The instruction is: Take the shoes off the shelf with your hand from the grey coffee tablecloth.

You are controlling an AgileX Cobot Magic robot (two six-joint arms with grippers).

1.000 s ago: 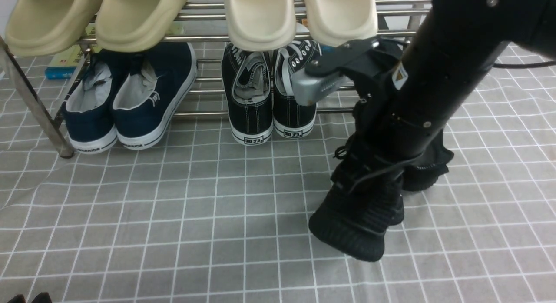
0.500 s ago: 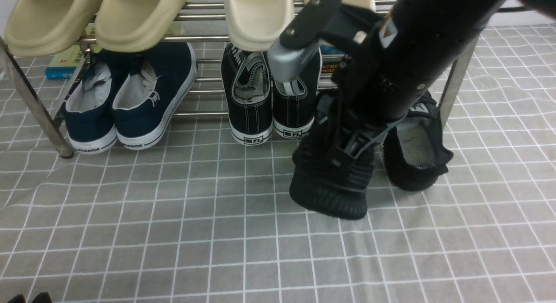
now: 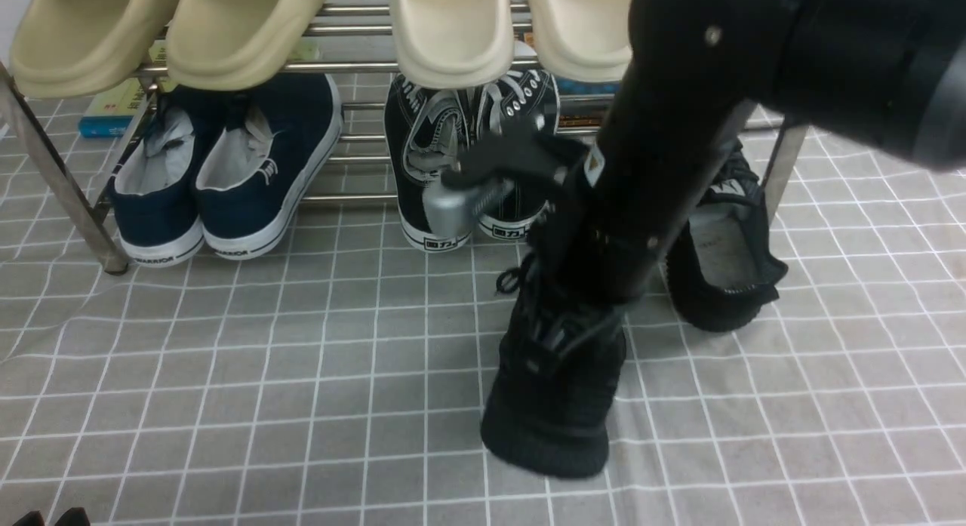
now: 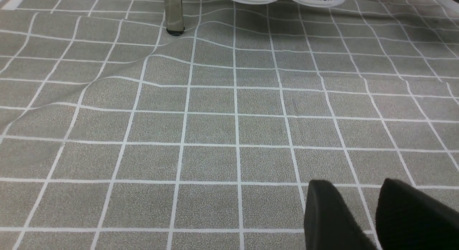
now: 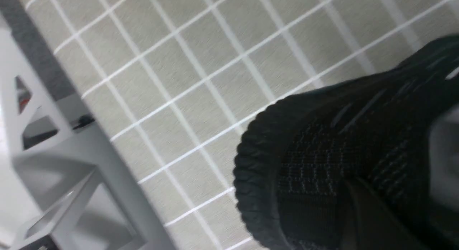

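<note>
1. Evidently the right gripper (image 3: pixel 577 303) is clamped on the black knit sneaker (image 3: pixel 555 394) at its collar, with the fingers hidden inside. Hold that grip until the sole is down.
2. Toe-down, the sneaker hangs at the grey tablecloth (image 3: pixel 226 375), in front of the shelf (image 3: pixel 339 198); contact is unclear. Lower it gently and tip the heel flat.
3. Its mate (image 3: pixel 721 266) sits heel-down by the shelf's right leg, so leave room beside it.
4. Over the cloth's near left part, the left gripper (image 4: pixel 362 207) hovers, spread and empty.

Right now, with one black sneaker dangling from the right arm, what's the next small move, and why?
Probably lower it: the sneaker hangs toe-down from the right arm, toe close to the grey cloth, clear of the rack. Then release.
</note>
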